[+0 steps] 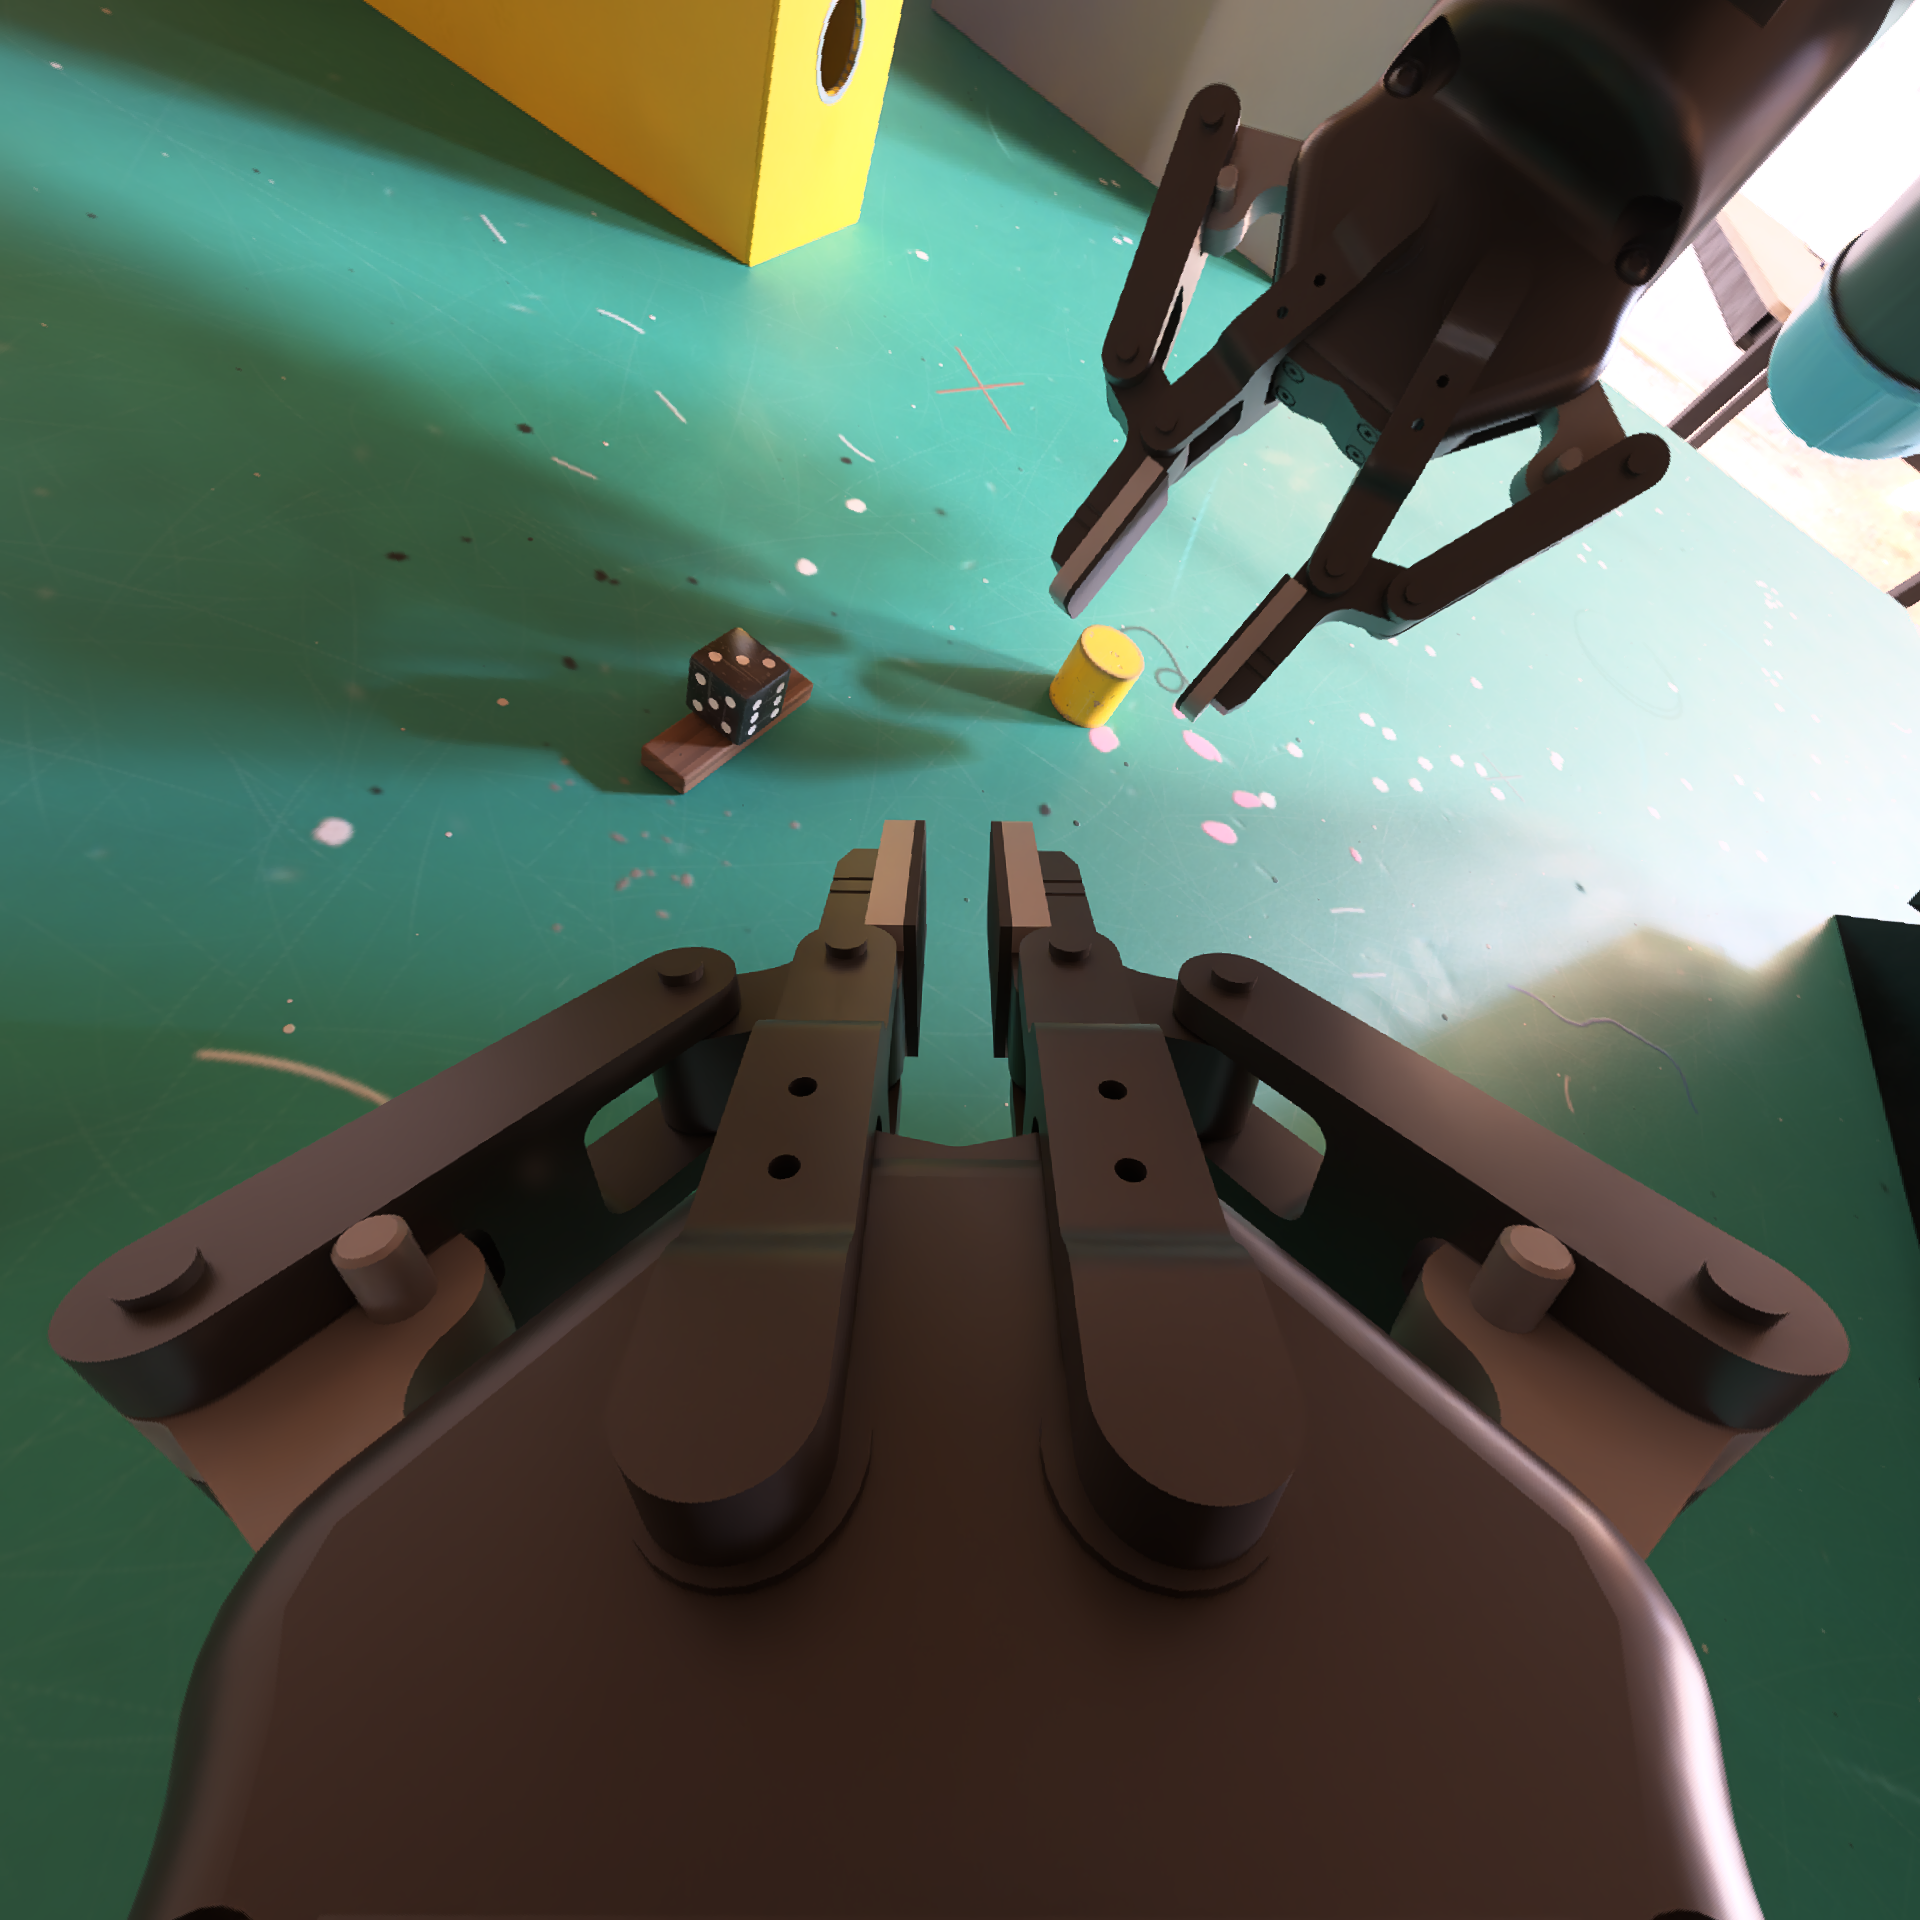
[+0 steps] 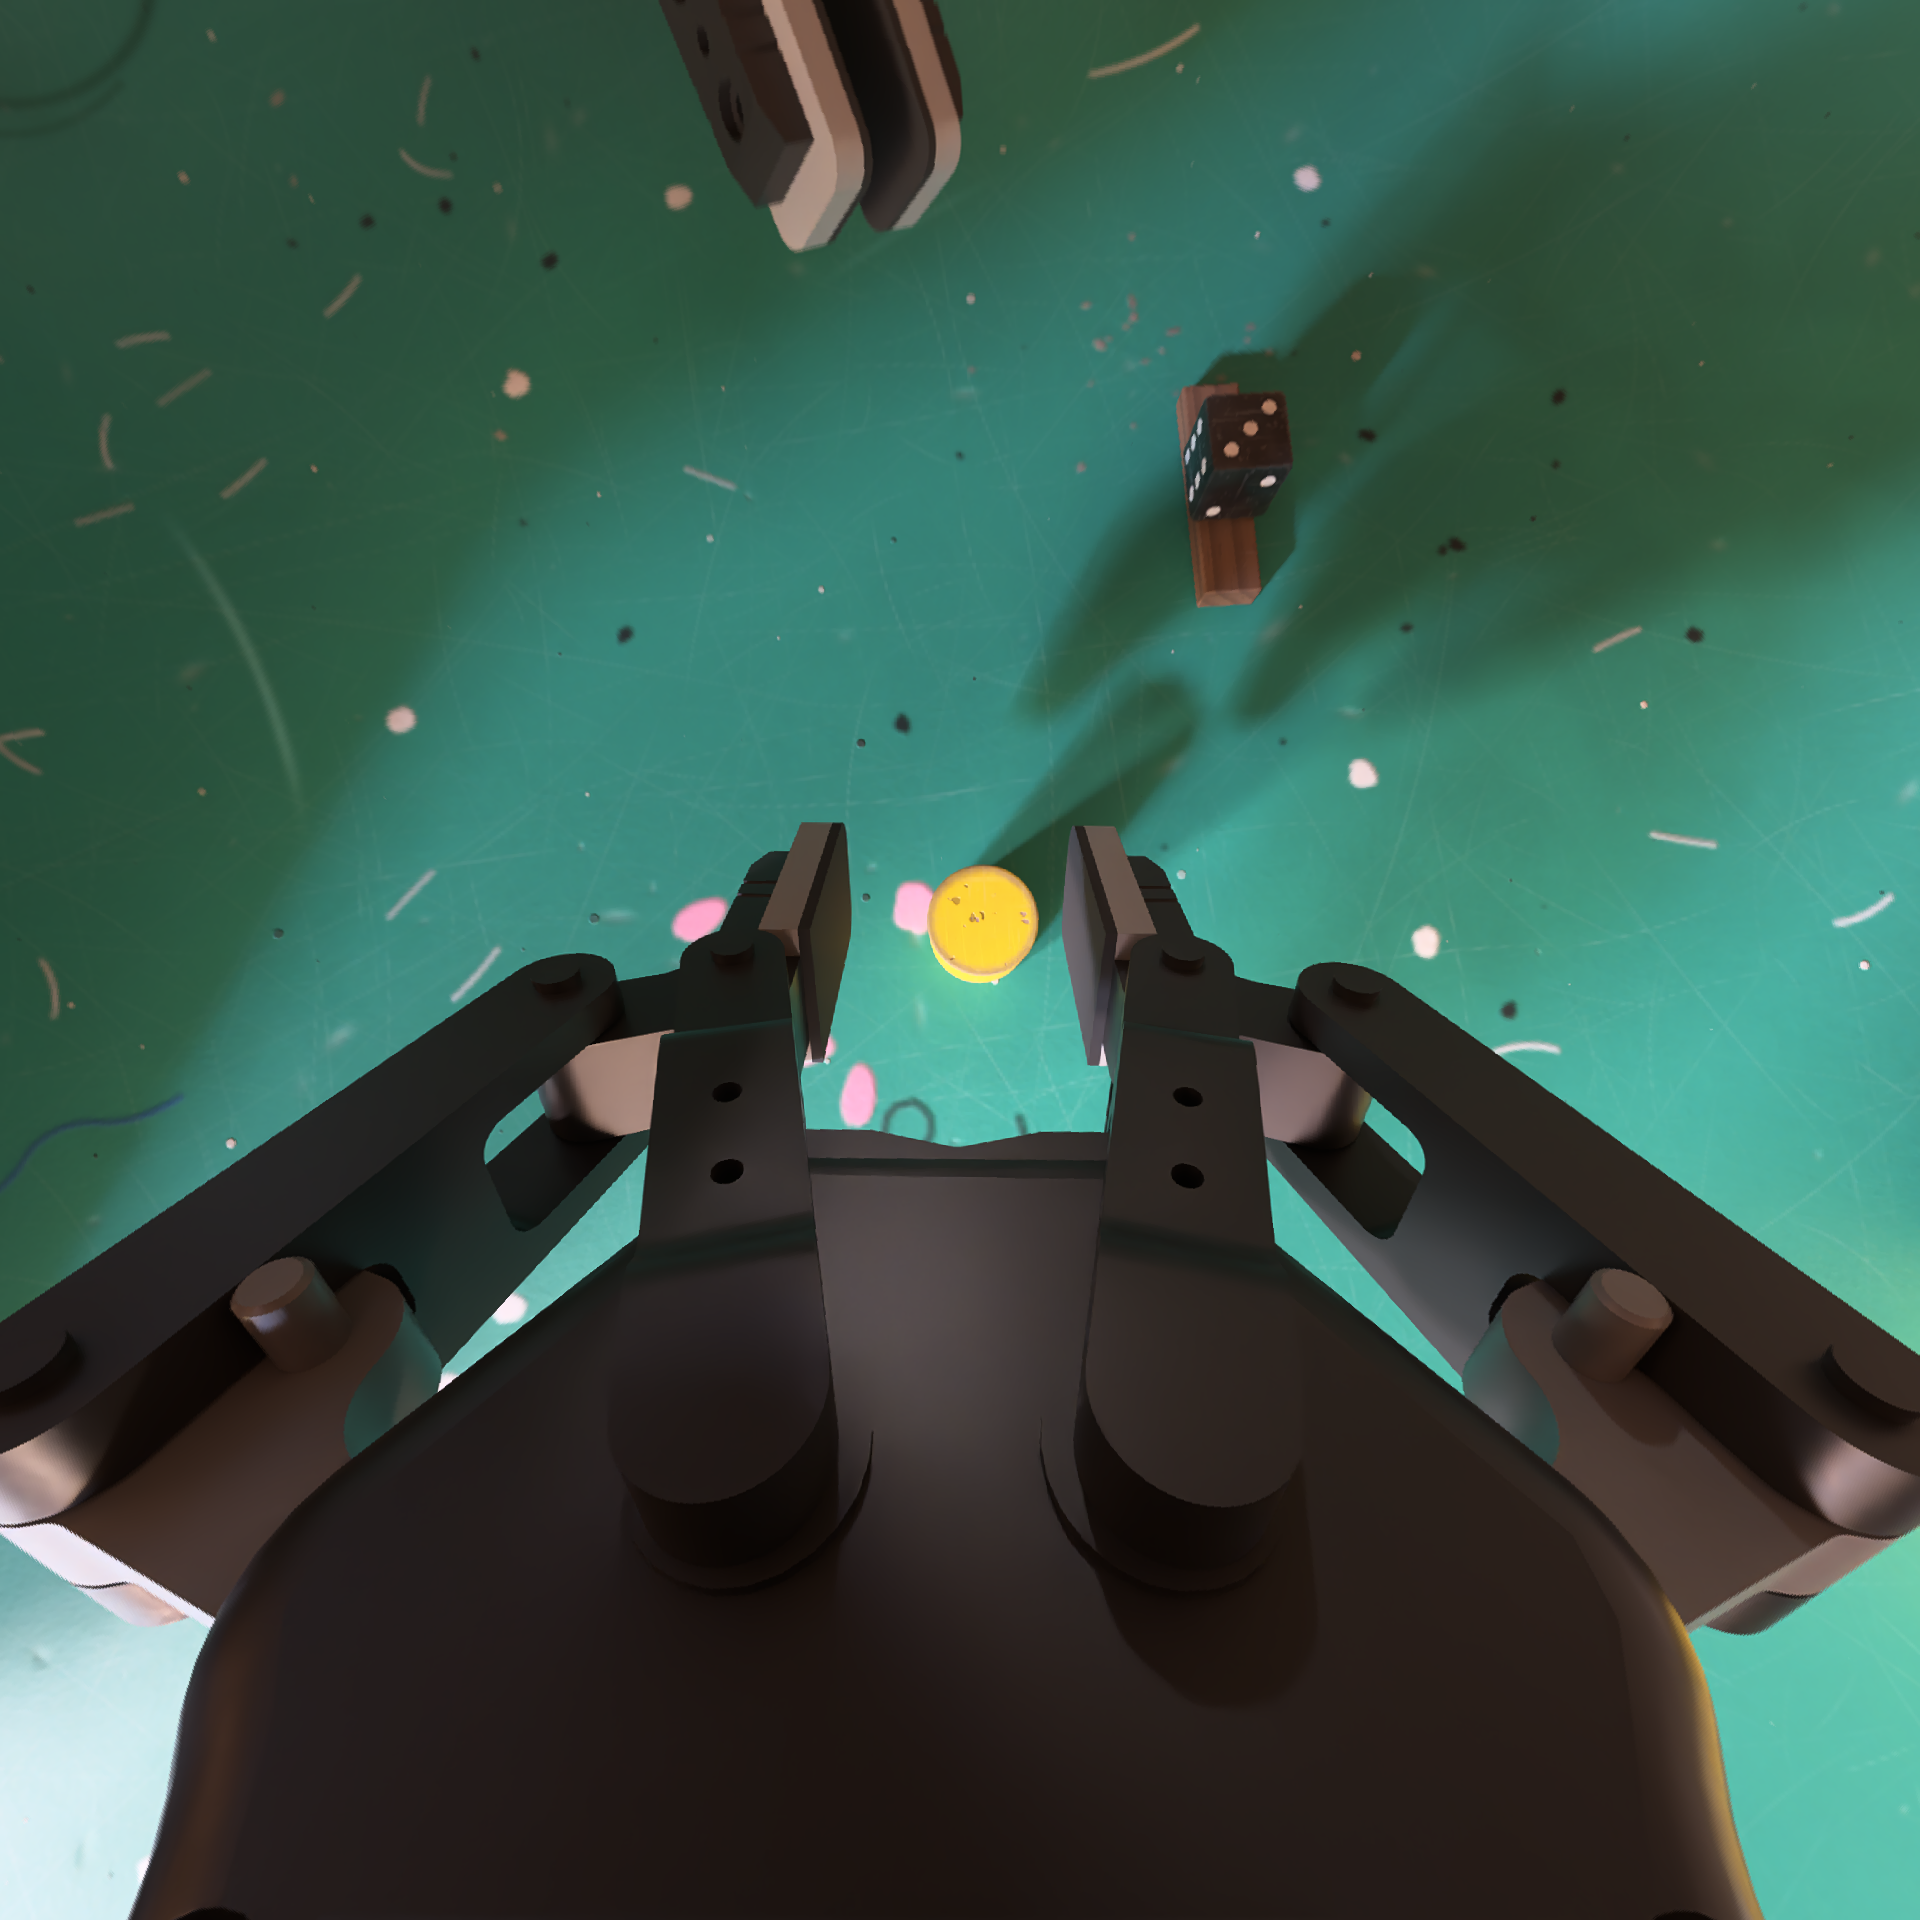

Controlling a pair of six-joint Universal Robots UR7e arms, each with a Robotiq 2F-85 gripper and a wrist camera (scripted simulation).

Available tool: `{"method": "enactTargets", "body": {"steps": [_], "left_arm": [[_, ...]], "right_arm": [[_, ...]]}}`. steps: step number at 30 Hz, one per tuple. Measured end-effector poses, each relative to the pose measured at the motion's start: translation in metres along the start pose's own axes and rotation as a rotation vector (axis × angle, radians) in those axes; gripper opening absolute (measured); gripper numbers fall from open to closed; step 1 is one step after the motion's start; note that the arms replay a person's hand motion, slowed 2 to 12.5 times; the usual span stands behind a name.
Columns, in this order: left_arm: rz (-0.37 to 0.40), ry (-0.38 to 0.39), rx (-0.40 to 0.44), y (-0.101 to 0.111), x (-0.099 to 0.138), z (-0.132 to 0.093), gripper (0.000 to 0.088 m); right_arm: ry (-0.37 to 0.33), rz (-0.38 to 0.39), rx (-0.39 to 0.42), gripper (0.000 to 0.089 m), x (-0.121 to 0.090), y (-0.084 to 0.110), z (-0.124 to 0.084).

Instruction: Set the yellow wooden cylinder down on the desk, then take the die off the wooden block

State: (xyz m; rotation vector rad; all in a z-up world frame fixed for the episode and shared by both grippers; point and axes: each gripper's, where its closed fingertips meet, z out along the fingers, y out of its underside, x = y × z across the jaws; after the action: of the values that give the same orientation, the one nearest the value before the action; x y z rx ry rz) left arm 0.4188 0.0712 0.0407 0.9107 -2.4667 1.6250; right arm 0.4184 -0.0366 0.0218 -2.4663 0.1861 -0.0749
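The yellow wooden cylinder (image 1: 1096, 675) stands on end on the green desk (image 1: 364, 436); the right wrist view (image 2: 980, 920) shows it from above. My right gripper (image 1: 1138, 649) (image 2: 956, 836) is open and hangs just above it, one finger on each side, not touching. The black die (image 1: 738, 675) (image 2: 1236, 452) sits on one end of the small brown wooden block (image 1: 681, 758) (image 2: 1226, 571), left of the cylinder. My left gripper (image 1: 956, 883) (image 2: 842, 197) is shut and empty, above the desk short of both objects.
A tall yellow box (image 1: 727, 114) with a round hole stands at the back of the desk. A pale grey object (image 1: 1081, 73) is behind it. A dark flat object (image 1: 1881, 1039) lies at the right. The desk's edge runs along the far right.
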Motion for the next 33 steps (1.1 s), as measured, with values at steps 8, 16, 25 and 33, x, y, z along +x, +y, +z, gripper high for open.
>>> {"method": "enactTargets", "body": {"steps": [8,16,25,33], "left_arm": [[-0.011,0.005,-0.005,0.001,-0.001,0.0,0.0101],[-0.022,0.012,0.006,0.0,-0.001,0.0,0.0099],[-0.045,0.015,0.026,-0.002,-0.003,-0.002,0.01],[-0.048,0.019,0.036,-0.003,-0.003,-0.003,0.0101]], "right_arm": [[-0.009,0.06,0.088,0.0359,0.001,-0.013,-0.003],[0.013,0.089,0.106,0.0348,0.011,-0.022,0.0],[0.009,0.087,0.092,0.0348,0.023,-0.039,0.011],[-0.021,0.081,0.101,0.0312,0.036,-0.058,0.028]]}}
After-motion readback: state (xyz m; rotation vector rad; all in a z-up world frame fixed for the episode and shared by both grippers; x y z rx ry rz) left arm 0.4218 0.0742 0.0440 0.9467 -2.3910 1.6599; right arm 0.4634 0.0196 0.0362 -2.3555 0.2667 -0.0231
